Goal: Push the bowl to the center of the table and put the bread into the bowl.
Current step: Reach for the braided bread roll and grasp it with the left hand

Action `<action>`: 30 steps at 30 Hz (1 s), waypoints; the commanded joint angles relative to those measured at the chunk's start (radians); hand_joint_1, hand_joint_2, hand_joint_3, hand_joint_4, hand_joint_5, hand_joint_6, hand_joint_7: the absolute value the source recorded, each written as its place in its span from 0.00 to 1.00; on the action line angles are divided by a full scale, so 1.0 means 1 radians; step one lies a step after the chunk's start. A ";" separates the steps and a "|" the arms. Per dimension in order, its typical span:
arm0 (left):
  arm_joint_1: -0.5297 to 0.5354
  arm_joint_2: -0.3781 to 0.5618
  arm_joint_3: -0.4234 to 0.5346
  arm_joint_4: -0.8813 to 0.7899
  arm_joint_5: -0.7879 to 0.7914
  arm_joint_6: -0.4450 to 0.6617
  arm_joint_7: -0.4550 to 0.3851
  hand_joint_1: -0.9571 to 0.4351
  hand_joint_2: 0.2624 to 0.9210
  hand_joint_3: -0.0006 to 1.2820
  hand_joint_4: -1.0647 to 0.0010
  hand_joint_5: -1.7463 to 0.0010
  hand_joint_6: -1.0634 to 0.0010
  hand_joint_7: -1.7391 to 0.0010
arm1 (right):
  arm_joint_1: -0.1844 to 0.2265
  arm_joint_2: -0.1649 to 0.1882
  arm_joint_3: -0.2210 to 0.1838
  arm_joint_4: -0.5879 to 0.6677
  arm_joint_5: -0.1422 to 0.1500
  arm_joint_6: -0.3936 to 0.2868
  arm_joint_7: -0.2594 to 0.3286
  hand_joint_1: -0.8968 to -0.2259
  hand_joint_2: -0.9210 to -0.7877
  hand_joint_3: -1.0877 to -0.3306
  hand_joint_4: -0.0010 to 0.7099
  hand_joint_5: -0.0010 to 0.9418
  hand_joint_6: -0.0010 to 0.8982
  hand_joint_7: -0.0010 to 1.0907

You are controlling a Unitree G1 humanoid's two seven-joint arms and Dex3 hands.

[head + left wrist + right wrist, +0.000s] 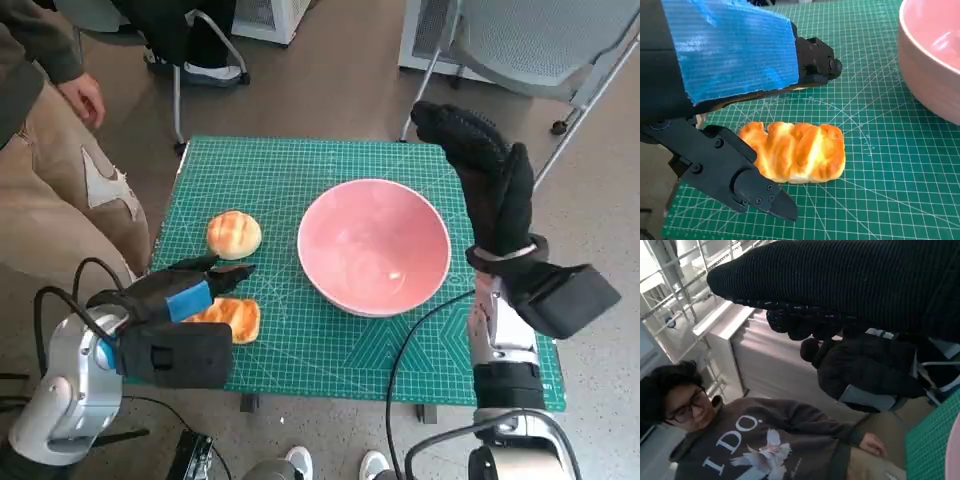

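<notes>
So, progress: the push looks done or close to it; the loading has not begun.
Bowl: the pink bowl (374, 246) sits on the green cutting mat (290, 170), roughly mid-table and a shade toward the right hand's side, with no bread in it.
Long bread: the golden pull-apart loaf (795, 151) lies flat on the mat between the left hand's upper and lower fingers, which stand apart on either side of it; I cannot see either one touching it.
Round bun: a second bread (234, 234) rests just beyond the left fingertips, near the bowl's rim but apart from it.
Left hand: the blue-taped hand (185, 292) hovers over the loaf, fingers spread and holding nothing.
Right hand: the gloved hand (485, 170) stands raised just off the bowl's far rim; fingers extended, grasping nothing, and not touching the bowl.
Left to do: close on the loaf, lift it, carry it over the rim, let go.
Bystander: a person (735, 432) sits beside the table, past the left hand.
</notes>
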 commanded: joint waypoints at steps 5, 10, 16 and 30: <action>-0.026 -0.031 -0.029 0.053 0.042 0.002 0.028 0.48 0.66 0.01 0.88 0.99 0.79 0.99 | 0.032 -0.003 -0.002 -0.004 0.005 0.019 0.015 0.30 0.00 0.35 0.23 0.00 0.03 0.42; -0.030 -0.045 -0.042 0.085 0.070 -0.006 0.050 0.54 0.66 0.01 0.83 0.98 0.72 0.98 | 0.033 -0.004 -0.004 -0.009 0.008 0.022 0.019 0.30 0.00 0.35 0.23 0.00 0.02 0.43; -0.036 -0.053 -0.056 0.120 0.099 -0.004 0.067 0.61 0.67 0.01 0.72 0.97 0.60 0.95 | 0.034 -0.006 -0.004 -0.020 0.007 0.027 0.018 0.30 0.00 0.35 0.23 0.00 0.02 0.43; -0.026 -0.055 -0.065 0.175 0.122 -0.050 0.099 0.70 0.73 0.22 0.24 0.33 0.29 0.50 | 0.028 -0.010 -0.008 -0.019 0.002 0.022 0.016 0.29 0.00 0.35 0.23 0.00 0.01 0.44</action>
